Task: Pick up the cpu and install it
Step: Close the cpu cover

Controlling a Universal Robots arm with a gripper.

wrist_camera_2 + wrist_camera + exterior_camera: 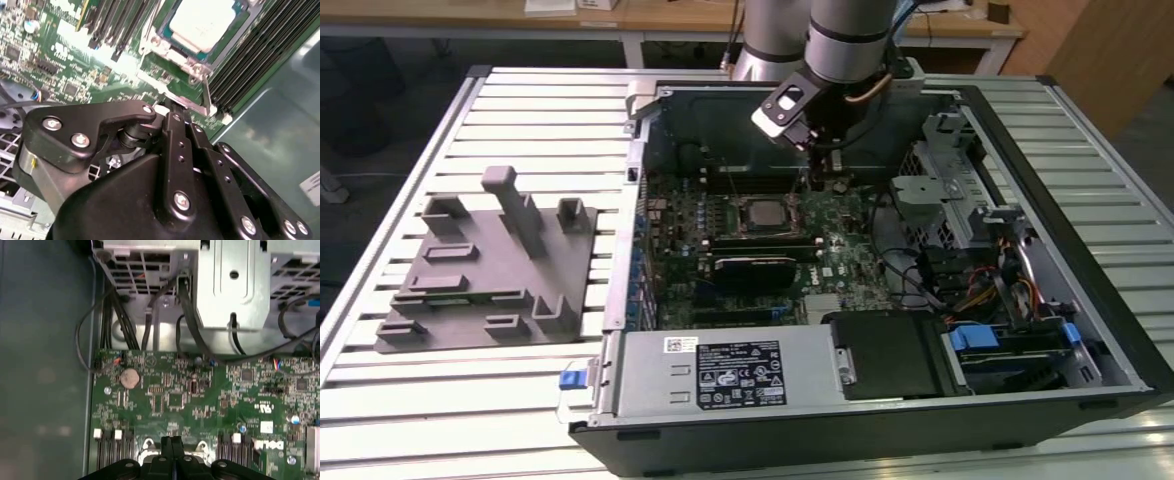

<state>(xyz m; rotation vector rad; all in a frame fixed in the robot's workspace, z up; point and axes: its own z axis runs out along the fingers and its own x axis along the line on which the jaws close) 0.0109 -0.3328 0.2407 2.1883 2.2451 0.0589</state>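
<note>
The cpu (766, 212) lies flat in its socket on the green motherboard (847, 255) inside the open computer case; its pale silver top (202, 22) also shows in the second wrist view. My gripper (822, 180) hangs just beside the socket, on the exterior view's right of the chip. In both wrist views the black fingers (171, 444) are pressed together with nothing between them. The fingertips (172, 111) sit close to the socket's metal lever (206, 97), apart from the cpu.
A big grey fixture with upright posts (487, 270) stands on the slatted table at the exterior view's left. Inside the case are a power supply (720, 372), a black block (887, 352), a metal drive cage (947, 190), cables (112, 315) and memory slots (260, 55).
</note>
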